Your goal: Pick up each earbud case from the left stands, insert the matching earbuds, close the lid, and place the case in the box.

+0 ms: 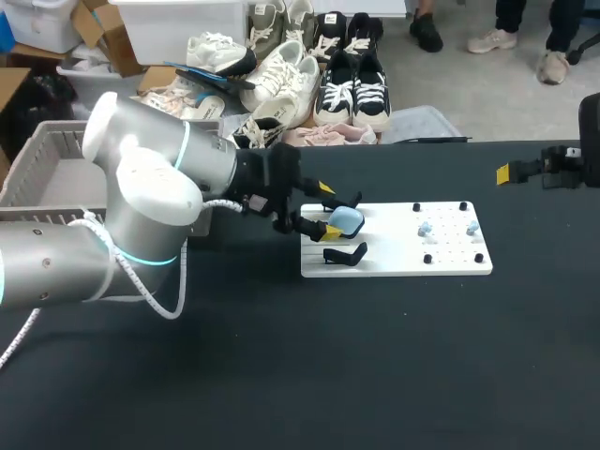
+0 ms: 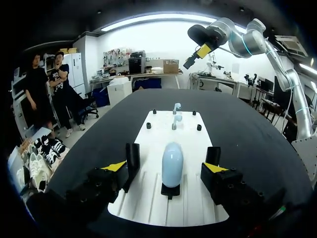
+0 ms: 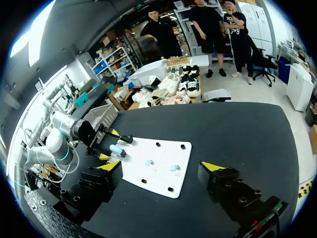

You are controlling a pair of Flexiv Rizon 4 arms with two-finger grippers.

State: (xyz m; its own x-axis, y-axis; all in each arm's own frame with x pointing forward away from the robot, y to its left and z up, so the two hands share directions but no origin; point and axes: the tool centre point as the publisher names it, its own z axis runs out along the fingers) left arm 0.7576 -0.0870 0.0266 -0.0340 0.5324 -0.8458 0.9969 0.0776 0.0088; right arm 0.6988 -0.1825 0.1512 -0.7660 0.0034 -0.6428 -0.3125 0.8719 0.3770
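Step in hand: picking the case. Left gripper [image 2: 172, 156] fingers spread, straddling the pale blue earbud case [image 2: 172, 166] without touching it. The case is upright on its stand [image 2: 170, 190], at the white board's [image 2: 153, 131] left end, nearer the worktop's far edge. Next: close squarely, lift straight. Earbuds [image 2: 176, 119] beyond. Right gripper [image 3: 161, 169] spread, empty, by the far right corner.

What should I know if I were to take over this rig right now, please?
Left gripper: open, one finger on each side of the light blue earbud case, not gripping it. The case is on its stand and its lid looks shut.
Right gripper: open, empty, away from the white board.
Earbuds: two, standing upright in the board.
Second stand: no case on it.
Box: at the table's left, no case visible inside.
Done: nothing visible.
Left: grip, lift, insert earbuds, close, box.
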